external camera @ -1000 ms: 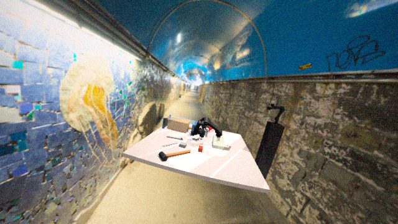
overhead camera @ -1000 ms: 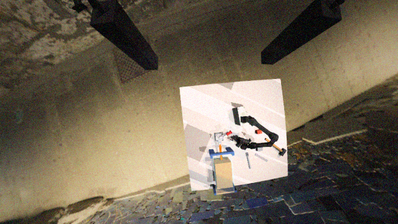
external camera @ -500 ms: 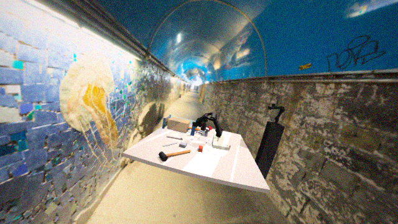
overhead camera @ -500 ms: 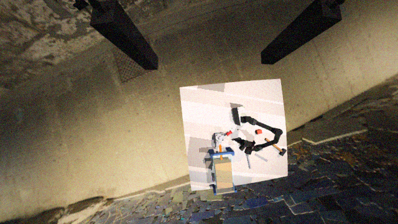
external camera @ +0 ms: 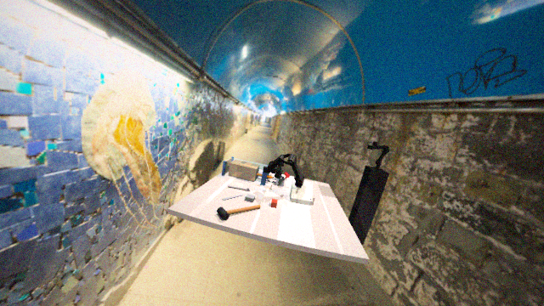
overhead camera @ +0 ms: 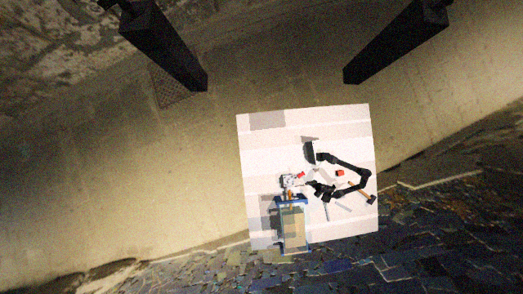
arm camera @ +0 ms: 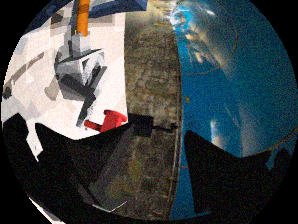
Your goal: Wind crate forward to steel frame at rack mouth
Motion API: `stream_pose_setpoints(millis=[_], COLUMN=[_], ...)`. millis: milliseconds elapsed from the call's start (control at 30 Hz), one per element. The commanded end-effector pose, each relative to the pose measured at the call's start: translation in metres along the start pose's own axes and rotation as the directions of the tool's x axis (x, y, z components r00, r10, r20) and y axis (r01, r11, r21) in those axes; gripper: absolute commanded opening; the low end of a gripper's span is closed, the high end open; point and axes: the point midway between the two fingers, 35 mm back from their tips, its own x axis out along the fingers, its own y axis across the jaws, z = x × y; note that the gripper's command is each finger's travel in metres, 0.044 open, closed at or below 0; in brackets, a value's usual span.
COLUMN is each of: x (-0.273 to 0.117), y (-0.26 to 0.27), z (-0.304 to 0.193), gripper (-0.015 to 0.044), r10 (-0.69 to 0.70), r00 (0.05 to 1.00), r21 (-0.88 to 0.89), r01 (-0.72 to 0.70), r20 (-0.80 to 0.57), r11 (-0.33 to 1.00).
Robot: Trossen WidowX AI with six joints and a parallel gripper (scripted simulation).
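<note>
Bench cubby [overhead camera: 281, 229] holds tan crate [overhead camera: 295, 230] [external camera: 242, 170]

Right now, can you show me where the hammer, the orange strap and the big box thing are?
Hammer [overhead camera: 371, 199] [external camera: 223, 213]: top and exterior views, on its black head.
Orange strap [overhead camera: 290, 195] [arm camera: 83, 17]: top and wrist views, on its flat band.
Crate [overhead camera: 298, 230] [external camera: 242, 171]: top view, on its top; exterior view, on its side.

Wall graffiti [external camera: 487, 72], yellow sign [external camera: 416, 91]: both illegible
</note>
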Motion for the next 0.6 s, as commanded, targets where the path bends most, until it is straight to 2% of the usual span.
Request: stream_pose_setpoints(millis=[0,67,133,267,433,567], x=[0.000,0.005,0.017,0.042,0.067,0.084], y=[0.000,0.000,0.001,0.000,-0.004,-0.014], z=[0.000,0.000,0.000,0.000,0.001,0.003], gripper=[0.0240,0.0293,0.0345,0.0440,0.0440,0.0440], r10=[0.001,0.041,0.156,0.417,0.716,0.894], r00=[1.000,0.999,0.981,0.872,0.629,0.382], r21=[0.004,0.010,0.038,0.145,0.332,0.485], r01=[-0.001,-0.040,-0.153,-0.392,-0.634,-0.751], r20=[0.000,-0.033,-0.118,-0.255,-0.304,-0.233], r11=[1.000,0.999,0.988,0.908,0.698,0.448])
